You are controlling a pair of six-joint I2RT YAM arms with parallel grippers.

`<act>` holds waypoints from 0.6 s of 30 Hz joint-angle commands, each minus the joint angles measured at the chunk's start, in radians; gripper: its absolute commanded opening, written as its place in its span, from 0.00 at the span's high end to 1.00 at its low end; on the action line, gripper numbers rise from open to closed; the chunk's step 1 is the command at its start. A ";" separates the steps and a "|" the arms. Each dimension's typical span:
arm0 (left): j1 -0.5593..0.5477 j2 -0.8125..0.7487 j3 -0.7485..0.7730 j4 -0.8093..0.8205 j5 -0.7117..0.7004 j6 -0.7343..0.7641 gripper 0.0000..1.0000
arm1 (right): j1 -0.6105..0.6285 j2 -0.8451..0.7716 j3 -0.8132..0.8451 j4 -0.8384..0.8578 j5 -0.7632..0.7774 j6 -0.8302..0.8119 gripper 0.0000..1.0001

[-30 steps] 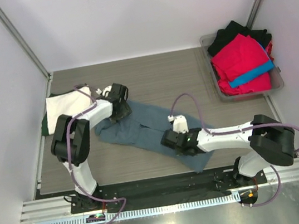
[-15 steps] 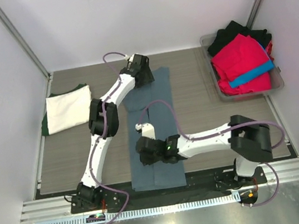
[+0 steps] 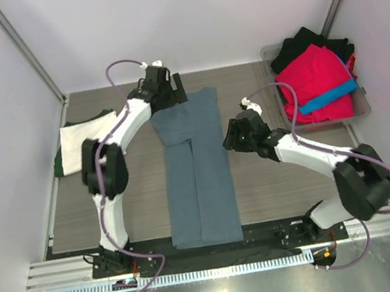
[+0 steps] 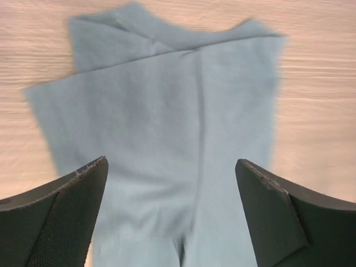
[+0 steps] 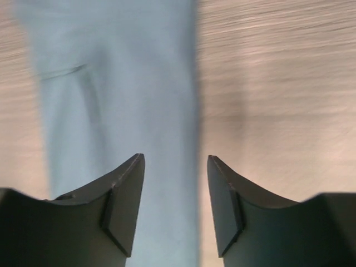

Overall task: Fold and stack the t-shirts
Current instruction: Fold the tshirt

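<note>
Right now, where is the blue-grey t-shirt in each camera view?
Top external: the blue-grey t-shirt lies mid-table as a long folded strip.
Left wrist: the blue-grey t-shirt fills the centre of the picture.
Right wrist: the blue-grey t-shirt runs down the left half.
Shared landmark: the wood-grain table beside it.
</note>
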 commanded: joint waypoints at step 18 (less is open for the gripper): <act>-0.016 -0.393 -0.613 0.197 -0.100 -0.075 0.18 | -0.249 0.686 0.623 0.011 -0.244 -0.097 0.44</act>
